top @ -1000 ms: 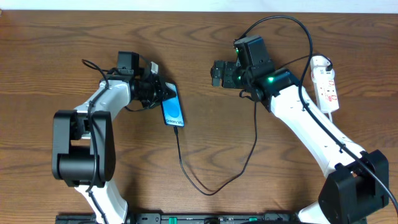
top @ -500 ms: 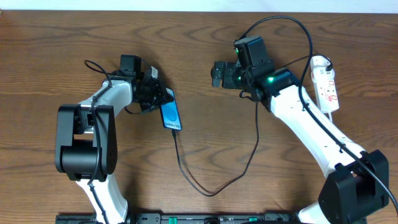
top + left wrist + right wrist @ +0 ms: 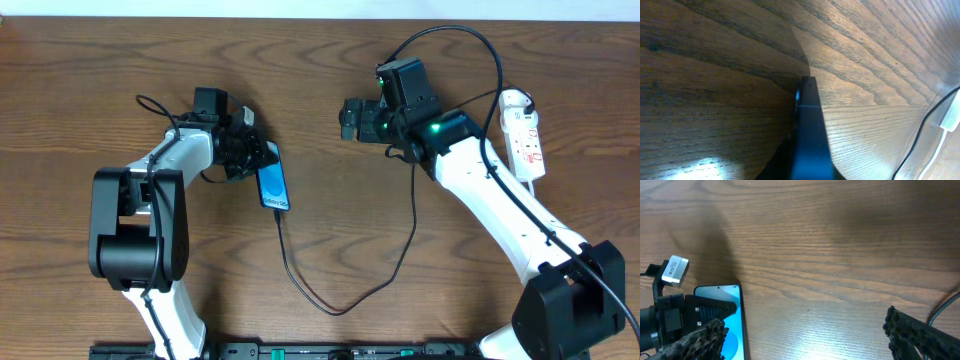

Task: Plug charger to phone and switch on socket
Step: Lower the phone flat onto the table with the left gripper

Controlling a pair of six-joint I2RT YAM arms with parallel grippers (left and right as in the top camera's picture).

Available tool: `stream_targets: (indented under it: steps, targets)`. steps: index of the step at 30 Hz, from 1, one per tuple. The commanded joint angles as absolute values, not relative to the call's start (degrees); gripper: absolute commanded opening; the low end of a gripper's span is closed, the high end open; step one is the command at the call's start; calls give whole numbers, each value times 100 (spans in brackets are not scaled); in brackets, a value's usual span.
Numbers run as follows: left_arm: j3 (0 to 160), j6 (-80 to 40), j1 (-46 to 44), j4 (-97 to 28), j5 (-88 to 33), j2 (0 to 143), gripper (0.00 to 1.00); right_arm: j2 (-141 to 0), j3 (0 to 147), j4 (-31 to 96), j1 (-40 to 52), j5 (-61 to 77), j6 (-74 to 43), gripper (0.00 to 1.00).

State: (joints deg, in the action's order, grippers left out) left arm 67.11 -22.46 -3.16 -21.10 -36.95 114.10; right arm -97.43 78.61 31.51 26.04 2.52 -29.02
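Now: left fingers (image 3: 262, 153) clenched on phone (image 3: 275, 186) (charger (image 3: 286, 255) plugged in); right fingers (image 3: 912, 330) spread wide.

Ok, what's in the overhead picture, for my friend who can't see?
The left gripper clamps the phone by its top end on a wooden table; the black charger cable loops away from its lower end. The right gripper hangs open nearby, and the white socket lies far right.
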Motion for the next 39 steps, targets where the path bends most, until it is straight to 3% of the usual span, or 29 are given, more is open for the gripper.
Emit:
stream_targets:
  steps: [1, 10, 13, 21, 23, 25, 38, 39]
  targets:
    - [6759, -2246, -309, -2222, -3378, 11413, 13, -9642, 7918, 3170, 2582, 163, -2794, 99]
    - [6759, -2228, -309, -2224, -3378, 11413, 17, -9642, 7918, 3188, 2582, 163, -2794, 99]
    - [6759, -2226, -309, -2226, -3378, 11413, 32, -9642, 7918, 3192, 2582, 163, -2794, 99]
    - [6759, -2226, -309, -2270, -3376, 11413, 35, -9642, 7918, 3221, 2582, 163, -2749, 99]
    - [6759, -2226, -309, -2322, -3315, 11413, 54, -9642, 7918, 3212, 2582, 163, -2751, 99]
    - [6759, -2228, -309, -2401, -3105, 11413, 66, -9642, 7918, 3212, 2582, 163, -2751, 99]
    - [6759, -2228, -309, -2676, -2810, 11413, 71, -9642, 7918, 3223, 2582, 163, -2731, 99]
    - [6759, -2228, -309, -2687, -2770, 11413, 86, -9642, 7918, 3223, 2582, 163, -2731, 99]
